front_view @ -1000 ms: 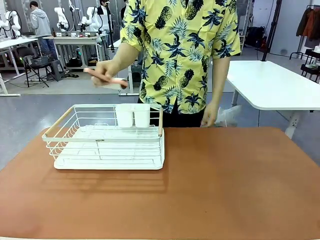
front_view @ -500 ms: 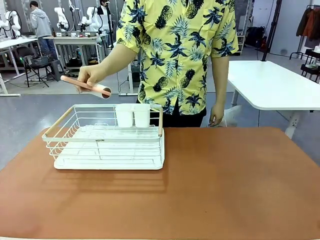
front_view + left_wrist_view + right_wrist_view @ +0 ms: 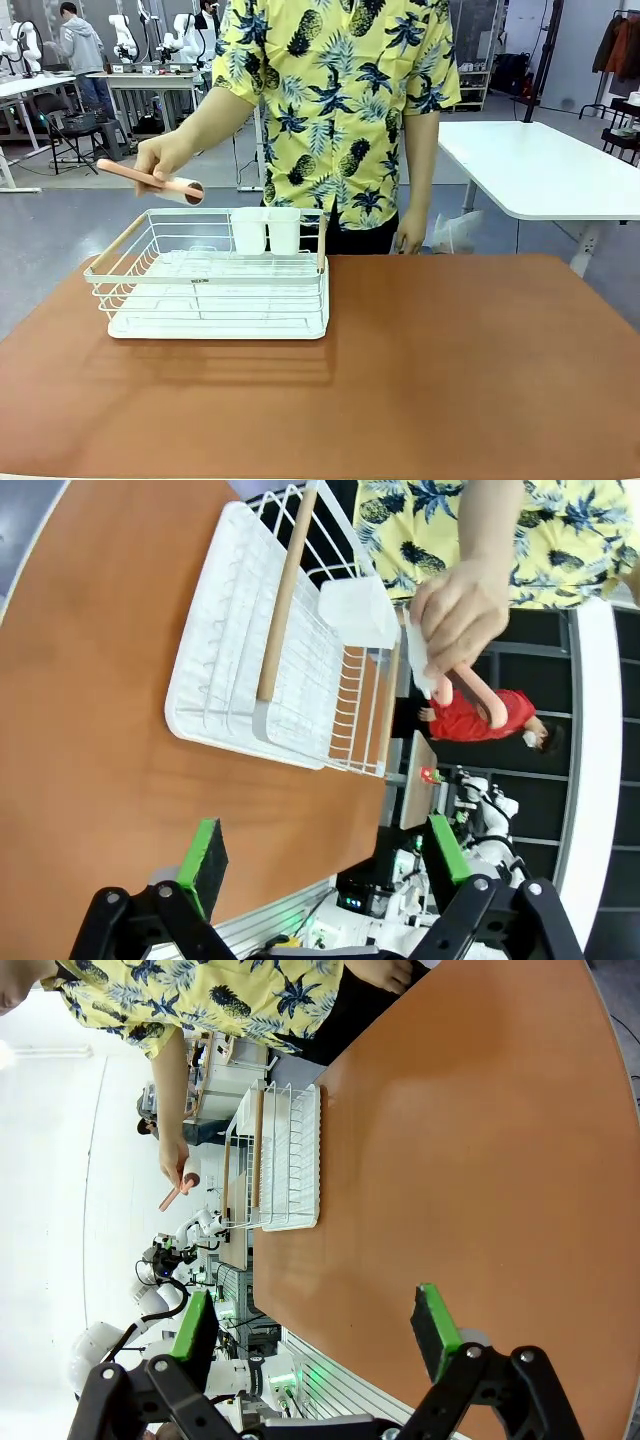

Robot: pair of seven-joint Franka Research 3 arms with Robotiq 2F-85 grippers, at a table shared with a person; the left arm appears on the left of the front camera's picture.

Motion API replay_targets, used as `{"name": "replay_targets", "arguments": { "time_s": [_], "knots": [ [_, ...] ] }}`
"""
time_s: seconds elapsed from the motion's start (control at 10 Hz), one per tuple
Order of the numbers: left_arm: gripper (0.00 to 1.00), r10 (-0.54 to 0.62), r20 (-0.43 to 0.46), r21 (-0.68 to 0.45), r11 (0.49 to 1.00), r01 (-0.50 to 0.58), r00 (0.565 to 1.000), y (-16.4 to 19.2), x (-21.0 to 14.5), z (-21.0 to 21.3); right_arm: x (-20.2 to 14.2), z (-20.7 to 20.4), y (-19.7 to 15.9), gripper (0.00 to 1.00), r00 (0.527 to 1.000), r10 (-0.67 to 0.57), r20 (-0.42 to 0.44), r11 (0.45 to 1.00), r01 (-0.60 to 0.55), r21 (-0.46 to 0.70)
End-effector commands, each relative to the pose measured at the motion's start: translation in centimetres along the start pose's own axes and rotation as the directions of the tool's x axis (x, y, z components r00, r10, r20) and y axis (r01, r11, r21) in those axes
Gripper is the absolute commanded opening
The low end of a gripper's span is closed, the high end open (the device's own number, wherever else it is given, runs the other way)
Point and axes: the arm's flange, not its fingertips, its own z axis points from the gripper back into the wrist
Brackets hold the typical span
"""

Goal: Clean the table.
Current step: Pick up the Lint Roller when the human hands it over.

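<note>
The reddish-brown table [image 3: 450, 370] carries a white wire dish rack [image 3: 215, 290] with wooden handles at its far left. A person in a yellow pineapple shirt stands at the far side. One hand [image 3: 160, 155] holds a pink-handled utensil with a white head [image 3: 150, 180] in the air above the rack's far left corner. In the left wrist view my left gripper [image 3: 325, 855] is open above the table [image 3: 90, 680], short of the rack [image 3: 240, 670] and the utensil [image 3: 470, 690]. My right gripper [image 3: 313, 1328] is open over bare table [image 3: 480, 1160], far from the rack [image 3: 290, 1160].
Two white cups [image 3: 266, 230] sit in the rack's far side. The person's other hand [image 3: 410, 235] hangs at the table's far edge. A white-topped table [image 3: 540, 165] stands behind on the right.
The person's hand has carried the utensil leftward and slightly down, from beside the body to above the rack's left corner. The person's body has shifted left.
</note>
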Motion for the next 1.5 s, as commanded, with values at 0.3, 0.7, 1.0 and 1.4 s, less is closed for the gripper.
{"name": "replay_targets", "arguments": {
  "time_s": [0.3,0.7,1.0,1.4],
  "knots": [
    [1.00,0.045,0.134,0.270,0.960,-0.080,0.990,-13.3,1.5,-5.8,0.0,0.0,0.2,1.00,1.000,-0.005,0.007,1.000,0.005,0.000],
    [1.00,-0.013,0.242,0.349,0.934,-0.075,0.970,-17.7,1.7,-12.3,0.0,0.0,0.2,1.00,1.000,-0.005,0.007,1.000,0.005,0.000],
    [1.00,-0.024,0.228,0.365,0.929,-0.062,0.973,-18.5,0.8,-14.1,0.0,0.0,0.2,1.00,1.000,-0.005,0.007,1.000,0.005,0.000],
    [1.00,0.008,0.198,0.353,0.932,-0.079,0.980,-18.7,-1.1,-13.6,0.0,0.0,0.2,1.00,1.000,-0.005,0.007,1.000,0.005,0.000]
  ]
}}
